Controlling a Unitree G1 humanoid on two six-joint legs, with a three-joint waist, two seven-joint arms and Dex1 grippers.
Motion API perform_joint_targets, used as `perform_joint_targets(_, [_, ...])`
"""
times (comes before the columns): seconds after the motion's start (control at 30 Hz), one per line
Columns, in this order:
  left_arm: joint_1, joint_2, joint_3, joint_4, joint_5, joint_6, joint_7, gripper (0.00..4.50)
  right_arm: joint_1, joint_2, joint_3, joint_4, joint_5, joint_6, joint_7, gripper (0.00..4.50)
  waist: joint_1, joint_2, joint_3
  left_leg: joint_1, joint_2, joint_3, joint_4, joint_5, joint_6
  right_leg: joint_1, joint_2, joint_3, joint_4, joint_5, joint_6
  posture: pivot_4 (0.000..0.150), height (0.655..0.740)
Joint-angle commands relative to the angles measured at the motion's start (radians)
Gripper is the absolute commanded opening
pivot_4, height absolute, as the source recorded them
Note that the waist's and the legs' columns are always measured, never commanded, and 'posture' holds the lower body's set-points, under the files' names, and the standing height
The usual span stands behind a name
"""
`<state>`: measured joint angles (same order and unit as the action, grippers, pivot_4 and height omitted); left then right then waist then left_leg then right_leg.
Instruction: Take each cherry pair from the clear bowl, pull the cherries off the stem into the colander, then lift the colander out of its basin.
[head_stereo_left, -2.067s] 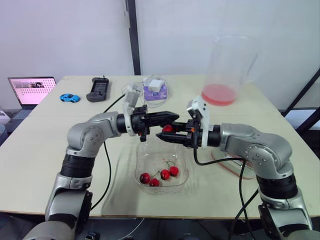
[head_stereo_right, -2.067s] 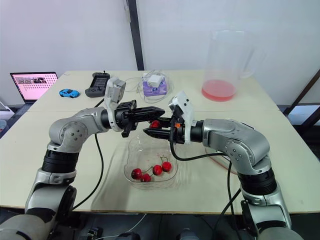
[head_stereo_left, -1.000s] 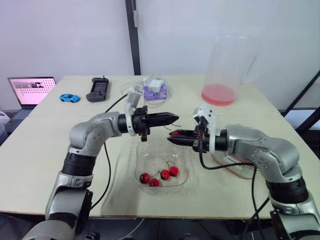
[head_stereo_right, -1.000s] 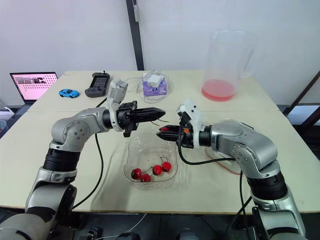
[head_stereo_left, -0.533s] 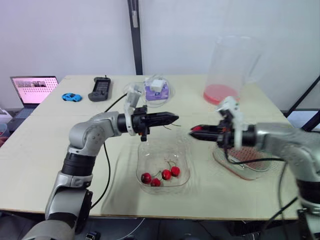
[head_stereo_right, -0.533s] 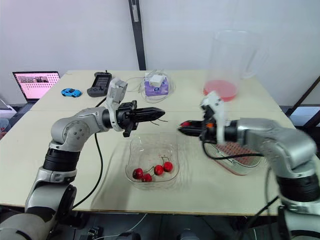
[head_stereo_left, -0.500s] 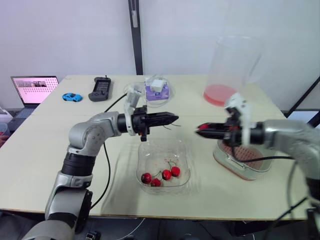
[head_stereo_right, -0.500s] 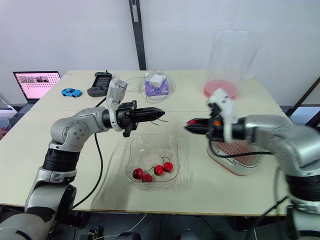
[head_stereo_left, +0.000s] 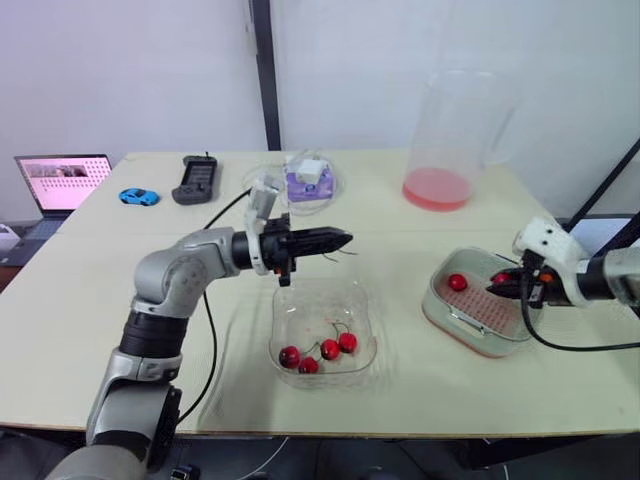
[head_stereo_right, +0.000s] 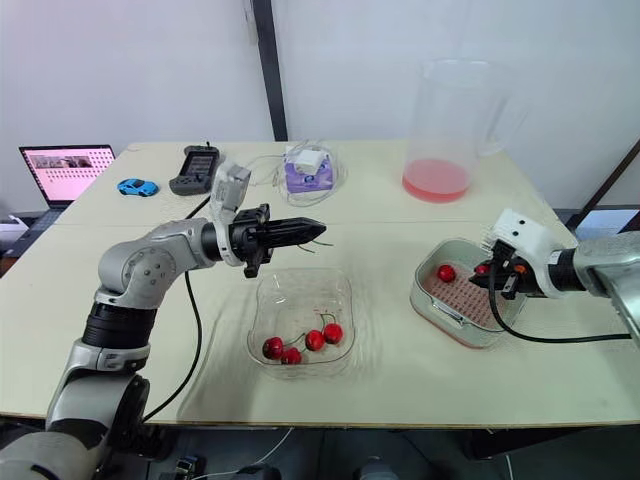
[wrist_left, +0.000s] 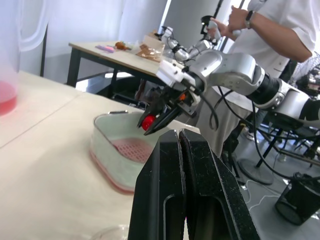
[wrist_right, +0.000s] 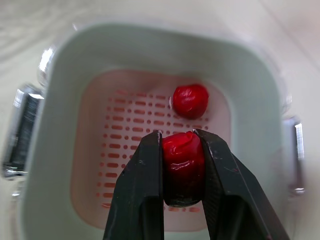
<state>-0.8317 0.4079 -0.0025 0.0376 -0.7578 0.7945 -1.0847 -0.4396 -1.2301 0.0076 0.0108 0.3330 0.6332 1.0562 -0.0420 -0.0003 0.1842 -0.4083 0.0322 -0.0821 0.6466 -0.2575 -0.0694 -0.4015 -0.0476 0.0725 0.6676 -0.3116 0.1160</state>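
Right pincer (wrist_right: 178, 137) clamped on cherry (wrist_right: 182, 156), poised over colander (wrist_right: 115, 125) for release; left pincer (head_stereo_left: 343, 240) pinched together on stem (head_stereo_right: 322, 243).

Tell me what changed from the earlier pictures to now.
The right gripper, shut on a cherry, pulled away from the left gripper and swung to the robot's right; it now holds the cherry over the colander, where another cherry lies. The left gripper stayed above the clear bowl, shut on the stem. The four cherries in the bowl did not move.
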Motion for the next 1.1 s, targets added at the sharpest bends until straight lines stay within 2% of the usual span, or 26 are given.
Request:
perform_joint_targets(0.03, [-0.010,0.006,0.022,-0.037,-0.006,-0.025,0.000,0.00,-0.017,-0.006,-0.022,0.010,-0.033,-0.016,0.002,2.30,0.000,0.000,0.000,0.000,0.000,0.000,0.000,0.000,0.000,0.000,0.000,0.000,0.000,0.000,0.000,0.150,0.7332])
perform_joint_targets(0.17, [-0.012,0.015,0.023,-0.035,-0.005,-0.024,-0.003,0.00,-0.046,-0.029,-0.047,0.000,-0.023,0.008,0.034,4.42,0.000,0.000,0.000,0.000,0.000,0.000,0.000,0.000,-0.001,0.000,0.000,0.000,0.000,0.000,0.000,0.150,0.7332])
perform_joint_targets(0.33, [-0.010,0.019,0.025,-0.037,-0.007,-0.021,-0.003,0.00,-0.089,-0.038,-0.117,-0.068,0.060,0.078,0.085,4.42,0.000,0.000,0.000,0.000,0.000,0.000,0.000,0.000,0.000,0.000,0.000,0.000,0.000,0.000,0.000,0.150,0.7332])
perform_joint_targets(0.43, [-0.004,0.024,0.026,-0.044,-0.010,-0.017,0.000,0.00,-0.157,0.023,-0.186,-0.165,0.227,0.199,0.103,4.42,-0.004,0.000,0.000,0.000,0.000,0.000,0.000,0.000,0.000,0.000,0.001,0.000,0.000,0.000,0.000,0.150,0.7332])
perform_joint_targets(0.57, [0.009,0.040,0.035,-0.057,-0.010,-0.012,0.012,0.00,-0.308,0.142,-0.249,-0.228,0.441,0.374,0.040,4.42,0.001,0.000,0.000,0.000,0.000,-0.001,0.000,0.000,0.000,0.001,0.000,-0.001,0.000,0.000,0.000,0.150,0.7332])
perform_joint_targets(0.63, [0.030,0.072,0.064,-0.068,-0.012,-0.005,0.026,0.00,-0.364,0.183,-0.211,-0.298,0.542,0.445,0.056,4.42,0.001,0.000,0.000,0.000,0.000,-0.001,0.000,0.000,0.000,0.001,0.000,-0.001,0.000,0.000,0.000,0.150,0.7332])
perform_joint_targets(0.73, [0.066,0.159,0.117,-0.052,0.013,-0.018,0.033,0.00,-0.436,0.257,-0.167,-0.298,0.567,0.450,0.031,4.42,-0.003,0.000,0.000,0.001,0.001,-0.002,-0.001,0.000,0.000,0.000,0.001,-0.001,0.000,0.000,0.000,0.150,0.7332])
perform_joint_targets(0.87, [0.130,0.246,0.168,-0.086,-0.001,-0.004,0.036,0.00,-0.473,0.292,-0.147,-0.268,0.579,0.445,0.032,4.42,0.003,0.000,0.000,0.000,0.000,-0.001,0.000,0.000,0.000,0.000,0.000,-0.001,0.000,0.000,0.000,0.150,0.7332])
perform_joint_targets(1.1, [0.334,0.352,0.330,-0.167,-0.085,0.114,0.117,0.00,-0.511,0.325,-0.087,-0.227,0.545,0.383,0.073,4.42,0.000,0.000,0.001,-0.001,0.001,-0.001,-0.001,0.000,0.000,0.000,0.000,-0.001,0.000,0.000,0.000,0.150,0.7332])
